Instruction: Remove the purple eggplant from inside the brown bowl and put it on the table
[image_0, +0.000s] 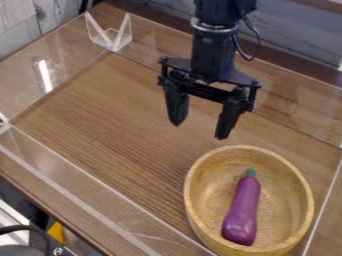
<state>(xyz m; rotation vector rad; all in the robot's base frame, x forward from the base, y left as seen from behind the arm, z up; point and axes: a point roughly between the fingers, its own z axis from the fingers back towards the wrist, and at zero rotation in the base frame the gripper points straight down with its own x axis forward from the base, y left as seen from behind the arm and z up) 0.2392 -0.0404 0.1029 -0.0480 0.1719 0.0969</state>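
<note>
A glossy purple eggplant (243, 209) lies lengthwise inside the brown bowl (201, 190), its darker stem end pointing toward the back. The bowl sits on the table (120, 120) at the front right. My gripper (201, 115) hangs above the tabletop just behind and to the left of the bowl, pointing straight down. Its two black fingers (175, 104) are spread wide, open, with nothing between them. It is apart from both the bowl and the eggplant.
Clear acrylic walls (54, 170) ring the wood-grain tabletop. A small clear acrylic stand (110, 33) sits at the back left corner. Bare wood stretches to the left of the bowl.
</note>
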